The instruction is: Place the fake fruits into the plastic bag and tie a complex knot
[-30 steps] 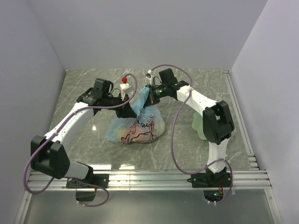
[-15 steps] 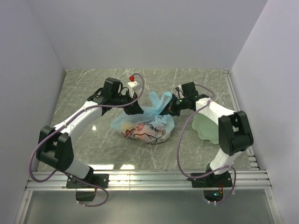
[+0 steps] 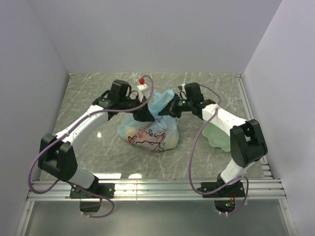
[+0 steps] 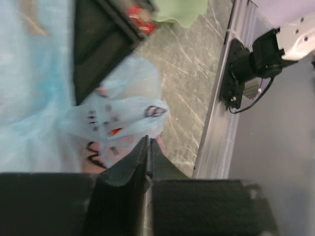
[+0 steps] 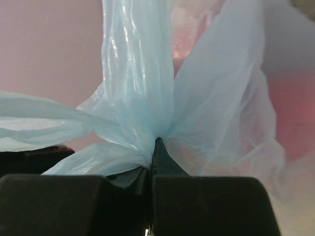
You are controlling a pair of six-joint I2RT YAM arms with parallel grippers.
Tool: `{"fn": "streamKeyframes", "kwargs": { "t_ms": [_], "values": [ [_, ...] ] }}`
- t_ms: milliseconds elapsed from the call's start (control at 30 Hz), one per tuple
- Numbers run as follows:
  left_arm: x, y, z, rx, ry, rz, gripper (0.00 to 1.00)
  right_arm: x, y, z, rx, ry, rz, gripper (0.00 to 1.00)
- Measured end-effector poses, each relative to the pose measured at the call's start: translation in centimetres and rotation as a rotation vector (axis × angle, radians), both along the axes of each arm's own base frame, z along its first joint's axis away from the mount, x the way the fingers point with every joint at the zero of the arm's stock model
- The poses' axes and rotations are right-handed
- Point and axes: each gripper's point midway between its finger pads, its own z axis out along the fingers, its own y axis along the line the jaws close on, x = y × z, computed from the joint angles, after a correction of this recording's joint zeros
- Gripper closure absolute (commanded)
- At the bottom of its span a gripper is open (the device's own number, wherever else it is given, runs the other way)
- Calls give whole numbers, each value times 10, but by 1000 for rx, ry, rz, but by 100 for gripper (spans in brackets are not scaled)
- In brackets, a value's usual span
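Note:
The plastic bag [image 3: 150,136], light blue with pink and dark print, lies bulging at the table's middle. Fake fruits show through its film: a yellow-orange one [image 3: 131,135] and a pink-red blur [image 5: 291,110]. Its handles rise in a twisted bunch [image 3: 161,100] between my two grippers; I cannot tell whether it is tied into a knot. My right gripper [image 3: 168,110] [image 5: 153,146] is shut on the gathered blue film [image 5: 140,93]. My left gripper [image 3: 143,114] [image 4: 148,139] is shut just left of the bunch, its tips over the bag [image 4: 120,113], with no film showing between them.
A pale green wavy-edged plate [image 3: 217,135] lies right of the bag, under the right arm. Metal rails run along the table's front edge [image 3: 157,185] and right edge [image 3: 252,118]. Walls close in the left, back and right.
The right gripper swung out to the right with the handle, then came back left toward the bunch. The left gripper moved right, closer to it. The bag shifted and settled.

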Motion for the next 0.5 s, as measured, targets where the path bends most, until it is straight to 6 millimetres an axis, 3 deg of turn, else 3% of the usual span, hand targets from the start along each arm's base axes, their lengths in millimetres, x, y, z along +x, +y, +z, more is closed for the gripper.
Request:
{"fn": "streamKeyframes", "kwargs": {
  "t_ms": [67, 167, 300, 367, 467, 500],
  "values": [
    [9, 10, 6, -19, 29, 39, 64, 0, 3, 4, 10, -56, 38, 100],
    [45, 46, 27, -67, 54, 163, 60, 1, 5, 11, 20, -208, 123, 100],
    [93, 90, 61, -119, 11, 332, 45, -2, 7, 18, 16, -466, 284, 100],
    [101, 98, 72, -137, 14, 367, 42, -6, 8, 20, 18, -609, 389, 100],
    [109, 95, 76, -152, 38, 369, 35, -10, 9, 29, 14, -808, 548, 100],
    [113, 93, 75, -155, 52, 366, 24, -9, 10, 34, 5, -885, 608, 100]
  ]
}}
